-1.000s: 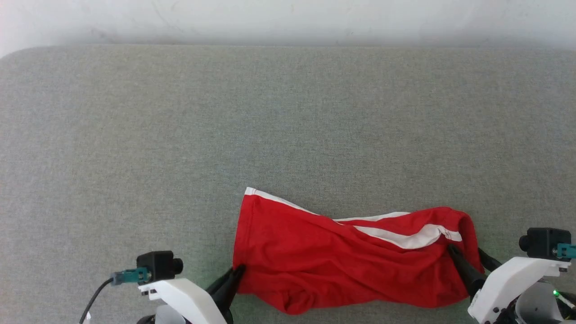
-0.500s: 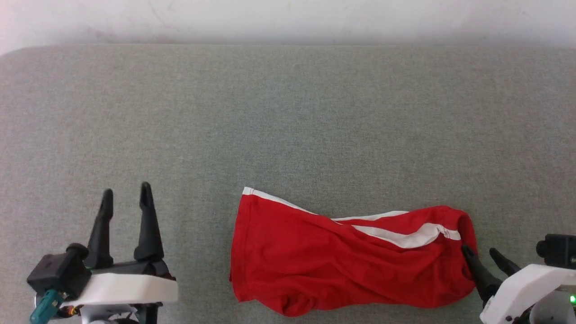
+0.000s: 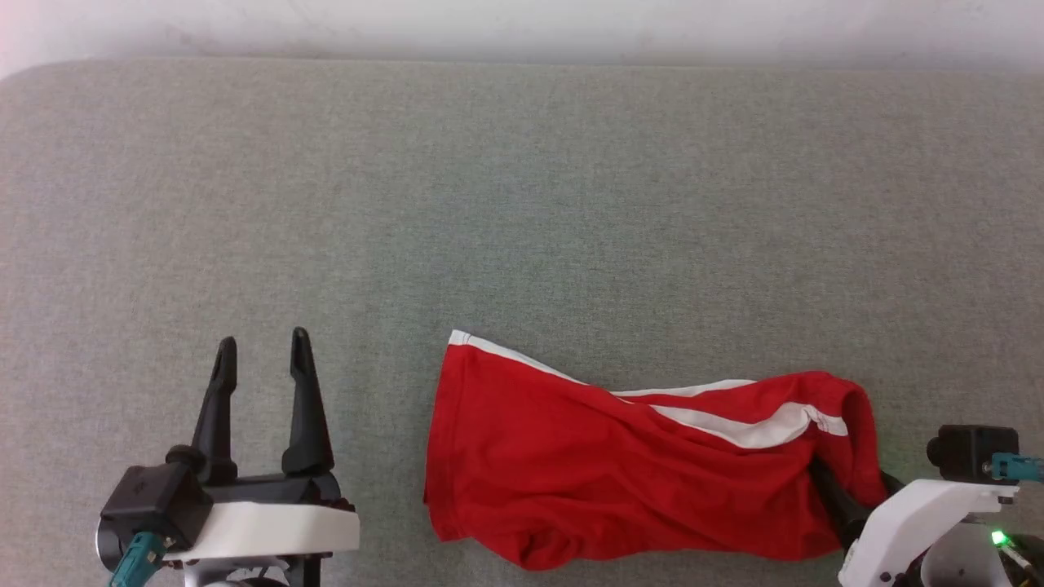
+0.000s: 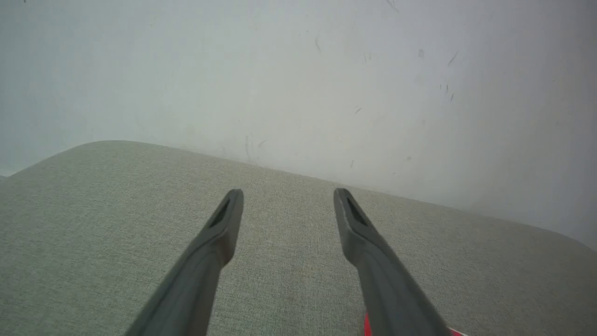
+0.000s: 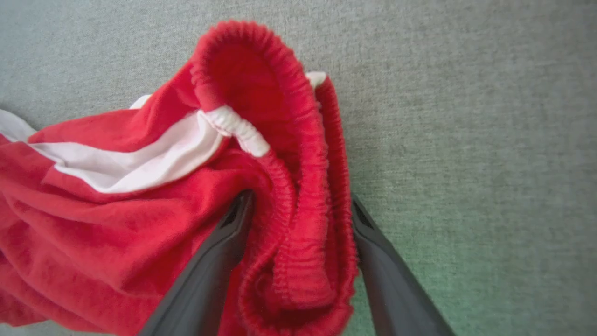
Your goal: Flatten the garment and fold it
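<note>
A: Eyes on the garment (image 3: 636,481); red shorts lying rumpled on the grey fabric surface (image 3: 522,204), from the lower middle of the head view across to the lower right; a white stripe (image 3: 734,428) slants along the upper edge; creases everywhere, nothing flat about it.

B: The right wrist view gets us close; the garment (image 5: 116,219) takes the left half of the frame, and the gathered waistband (image 5: 298,140) stands up in a loop at top centre, with a white patch where the stripe meets it.

A: And the right gripper (image 5: 299,200) is right on that band; its two dark fingers stand spread wide, one on each side of the bunched elastic; the one at frame left is tucked against a fold of red cloth; spread jaws, no pinch.

B: In the head view that gripper (image 3: 856,493) comes in from the lower right corner, fingertips partly hidden by the cloth.

A: Over to the left gripper (image 3: 263,338), lower left of the head view; fingers apart, nothing between them, well apart from the garment's left edge.

B: Its own wrist view agrees; the left gripper (image 4: 288,192) gapes over the grey surface, a pale wall (image 4: 298,70) beyond; a sliver of red shows at the bottom edge.
</note>
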You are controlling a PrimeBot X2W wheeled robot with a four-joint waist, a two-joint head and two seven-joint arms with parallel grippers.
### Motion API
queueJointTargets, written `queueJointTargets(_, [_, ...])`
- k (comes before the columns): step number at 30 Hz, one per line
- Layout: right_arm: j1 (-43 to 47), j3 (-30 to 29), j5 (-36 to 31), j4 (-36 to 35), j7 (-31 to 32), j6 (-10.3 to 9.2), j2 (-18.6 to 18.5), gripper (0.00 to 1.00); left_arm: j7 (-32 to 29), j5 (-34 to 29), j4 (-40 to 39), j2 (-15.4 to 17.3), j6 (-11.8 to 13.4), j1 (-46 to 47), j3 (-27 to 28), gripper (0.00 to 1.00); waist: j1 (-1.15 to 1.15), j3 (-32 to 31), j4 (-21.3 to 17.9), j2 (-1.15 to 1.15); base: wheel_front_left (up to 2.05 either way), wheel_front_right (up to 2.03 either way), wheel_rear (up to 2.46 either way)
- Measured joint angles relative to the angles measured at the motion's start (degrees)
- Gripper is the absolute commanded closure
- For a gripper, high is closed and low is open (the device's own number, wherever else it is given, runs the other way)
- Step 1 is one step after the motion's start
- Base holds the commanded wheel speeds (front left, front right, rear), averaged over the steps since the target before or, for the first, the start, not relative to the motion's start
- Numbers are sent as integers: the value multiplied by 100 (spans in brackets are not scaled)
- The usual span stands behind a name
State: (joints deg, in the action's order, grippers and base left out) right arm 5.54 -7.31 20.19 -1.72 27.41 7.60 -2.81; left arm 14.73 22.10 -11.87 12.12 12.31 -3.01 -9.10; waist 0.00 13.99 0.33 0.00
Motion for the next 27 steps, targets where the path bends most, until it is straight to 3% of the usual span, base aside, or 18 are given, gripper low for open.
queueJointTargets(1, [-14, -2, 4, 24, -24, 0, -2, 87, 0, -12, 11, -21, -20, 4, 4, 0, 0, 8, 13, 0, 0, 0, 0])
queueJointTargets(2, [-30, -19, 35, 36, -41, 0, -4, 100, 0, -19, 24, -42, -36, 14, 11, 0, 0, 14, 25, 0, 0, 0, 0])
queueJointTargets(9, [-85, -316, 103, 79, -180, 1, 7, 100, 0, -56, 122, -156, -171, 86, 100, 0, 0, -9, 76, 0, 0, 0, 0])
queueJointTargets(19, [-313, -1446, -394, -223, -187, 0, -3, 100, 1, -219, 272, -186, -193, -45, 158, 0, 0, -246, 65, 0, 0, 0, 0])
queueJointTargets(22, [-300, -1408, -424, -356, -94, 0, -8, 100, 1, -240, 326, -192, -219, -148, 157, 0, -1, -329, 54, 0, 0, 0, 0])
queueJointTargets(27, [-100, -728, -121, -525, 75, -1, -13, 100, 1, -216, 408, -212, -272, -166, 137, 0, -1, -436, 45, 0, 0, 0, 0])
